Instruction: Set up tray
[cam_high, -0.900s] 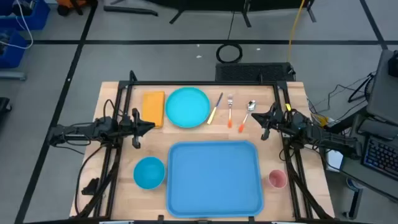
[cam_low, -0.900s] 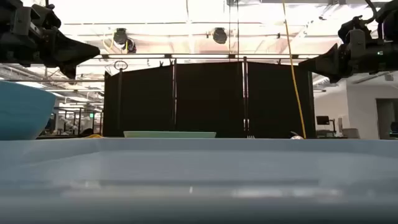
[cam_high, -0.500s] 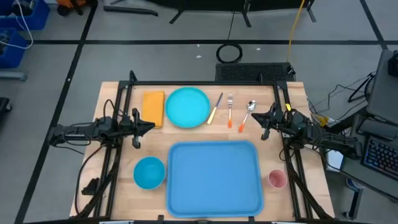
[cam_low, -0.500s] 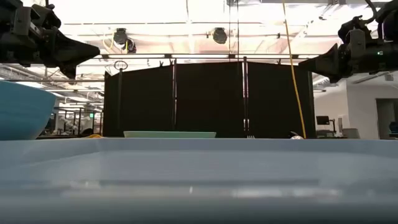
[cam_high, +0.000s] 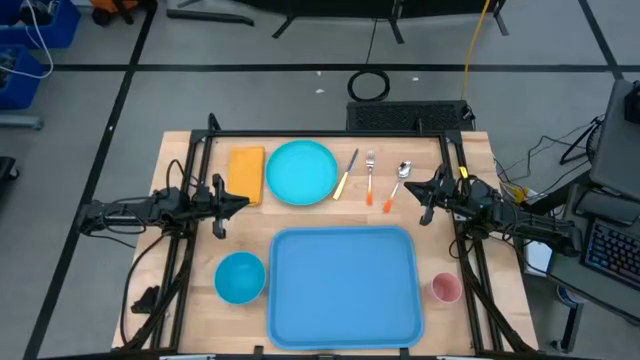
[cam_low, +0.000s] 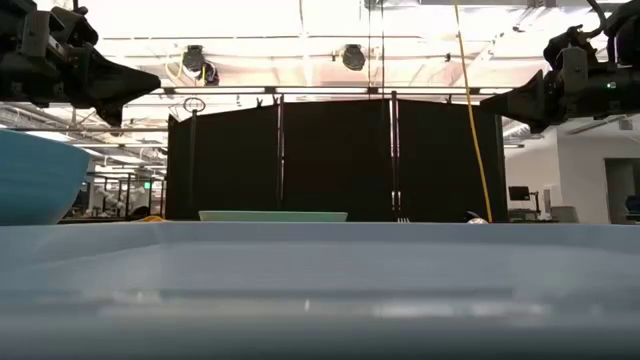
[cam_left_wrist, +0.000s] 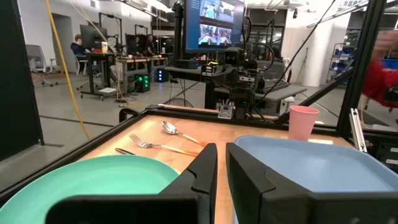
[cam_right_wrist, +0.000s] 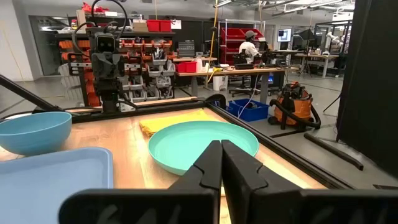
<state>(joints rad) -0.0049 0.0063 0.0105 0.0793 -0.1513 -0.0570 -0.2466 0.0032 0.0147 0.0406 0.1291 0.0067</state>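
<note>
Blue plastic fills the near half of my overhead feed: the tray lies flat and bare on the wooden desk, with plate, napkin, cutlery, bowl and pink cup all outside it. Nothing has moved over the last second, so I judge the setup not yet begun. The left claw hovers by the napkin, the right claw by the spoon. From desk height, the tray's rim spans the foreground before black screens and bright ceiling lights. My left wrist feed shows its fingers nearly clenched, gripping nothing. The right wrist feed shows its fingers pressed together, empty, with workshop shelving beyond.
</note>
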